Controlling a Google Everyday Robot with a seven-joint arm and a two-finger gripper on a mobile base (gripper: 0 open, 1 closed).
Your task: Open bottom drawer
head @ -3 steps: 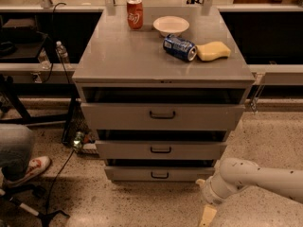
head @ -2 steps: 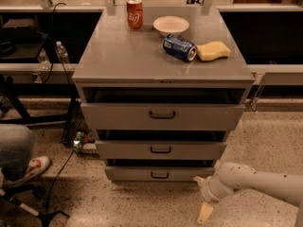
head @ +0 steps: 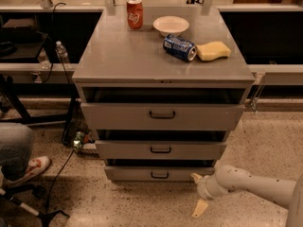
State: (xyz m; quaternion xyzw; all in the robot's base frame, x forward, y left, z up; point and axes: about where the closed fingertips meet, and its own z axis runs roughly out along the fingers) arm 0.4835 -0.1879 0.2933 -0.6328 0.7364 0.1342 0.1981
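At the lower left of the frame there is a leg in blue jeans (head: 14, 148) with a white and red sneaker (head: 34, 166) on the speckled floor. Higher, near the left edge, a clear plastic water bottle (head: 60, 52) stands upright.

The centre is filled by a grey metal table (head: 118, 56) with three drawers under its top. On the top, from left to right, are a red soda can (head: 135, 13) standing upright, a small white bowl (head: 171, 25), a blue can (head: 180, 48) lying on its side, and just beside it a yellow sponge (head: 213, 50).

Under the top comes the tallest grey drawer front (head: 162, 115), then the mid-sized grey drawer front (head: 161, 150). The bottom drawer (head: 132, 174), grey with the narrowest front, sits lowest, near the floor at the lower centre. It has a small dark loop handle (head: 159, 175) in its middle and a dark gap above it.

At the lower right, a white arm (head: 255, 186) enters from the right edge. Its hand (head: 198, 193) has two pale fingers spread wide apart and grips nothing. The upper finger is near the right end of the bottom drawer; whether it touches, I cannot tell. The lower finger points down to the floor.
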